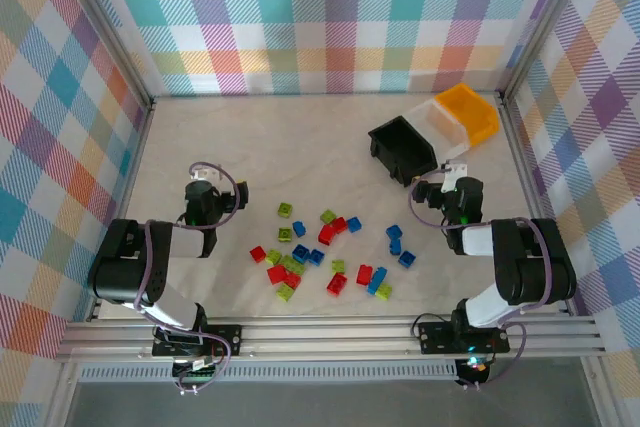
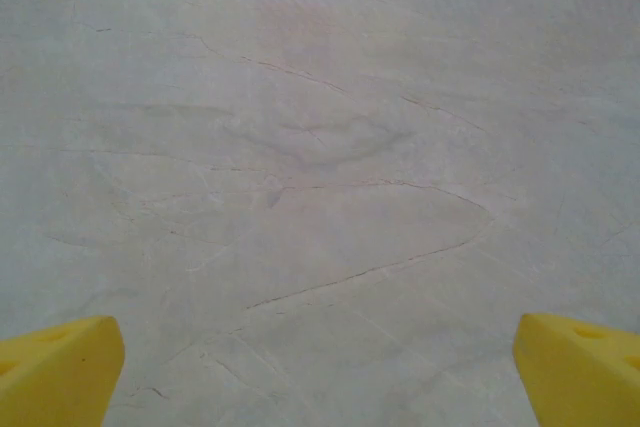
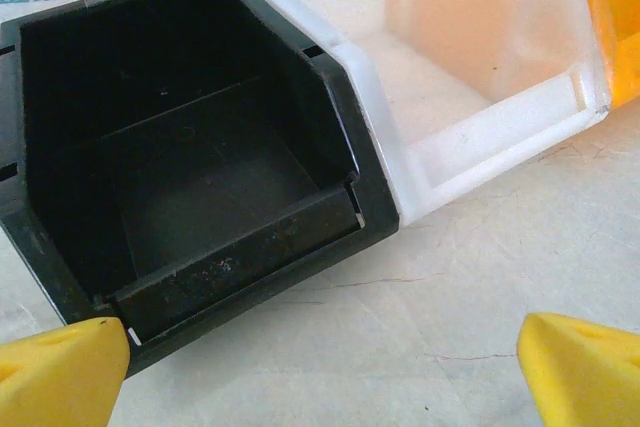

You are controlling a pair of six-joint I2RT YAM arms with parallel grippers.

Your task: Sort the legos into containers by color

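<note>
- Looking down from the top camera, you see the small studded plastic bricks in red, blue and lime green. They lie loose in a bunch on the table, between your two arms and near their bases. None is in a bin, so I think the sorting has not begun.
- The black plastic open-top bin, the white see-through plastic bin and the orange-yellow plastic bin stand in a row at the far right, side touching side. I guess they are kept together so each colour gets its own home.
- Your left gripper is to the left of the bricks and apart from them. Your right gripper is just beside the black bin and well apart from the bricks.
- The pale cream table top is flat. Walls of bright checked cloth stand on three sides, and a grey metal rail runs along the near edge.
- From the left wrist camera, the left yellow fingertips are wide apart with nothing between them. Below is bare table with thin lines like cracks.
- From the right wrist camera, the right yellow fingertips are also wide apart and hold nothing. The black bin's low front wall is right ahead. The black and white bins have nothing inside. You cannot see inside the orange-yellow one.
</note>
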